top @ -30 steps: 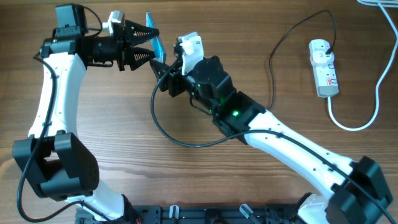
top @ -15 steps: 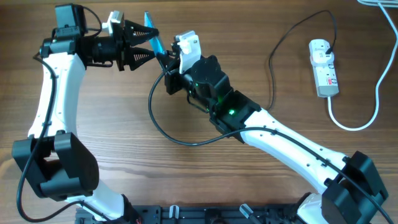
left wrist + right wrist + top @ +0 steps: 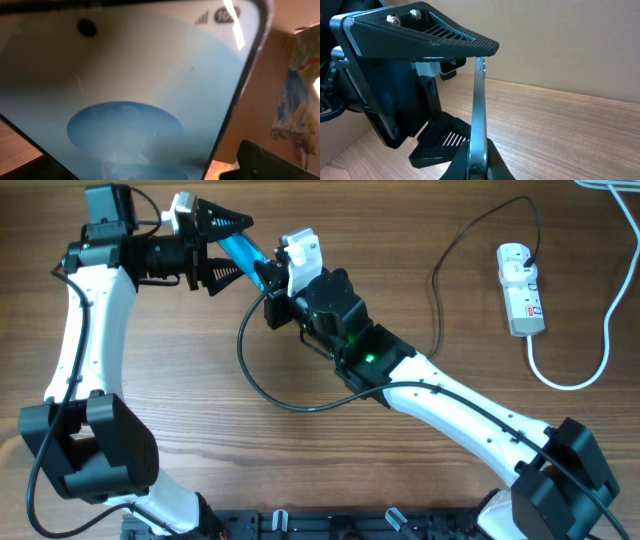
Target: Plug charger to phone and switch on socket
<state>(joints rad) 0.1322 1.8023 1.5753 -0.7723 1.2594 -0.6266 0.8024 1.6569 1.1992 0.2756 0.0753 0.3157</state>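
Observation:
The phone (image 3: 243,250), its light blue screen with a turquoise oval filling the left wrist view (image 3: 140,85), hangs above the table at the upper left. My right gripper (image 3: 268,276) is shut on its lower edge (image 3: 479,125), both fingers pressed against the thin body. My left gripper (image 3: 230,246) stands open around the phone, one finger (image 3: 420,30) above it and one finger (image 3: 442,142) below, apart from it. The black charger (image 3: 438,275) runs from the socket (image 3: 522,288) at the right, passes under my right arm and goes out of sight there; its tip is hidden.
A thicker white cable (image 3: 572,378) curves from the socket toward the right edge of the wooden table (image 3: 180,370). My two arms meet over the upper left part of the table.
My left gripper has opened off the phone. My right gripper has shut on the phone's lower edge, and the phone has tilted so more of its blue face shows from above.

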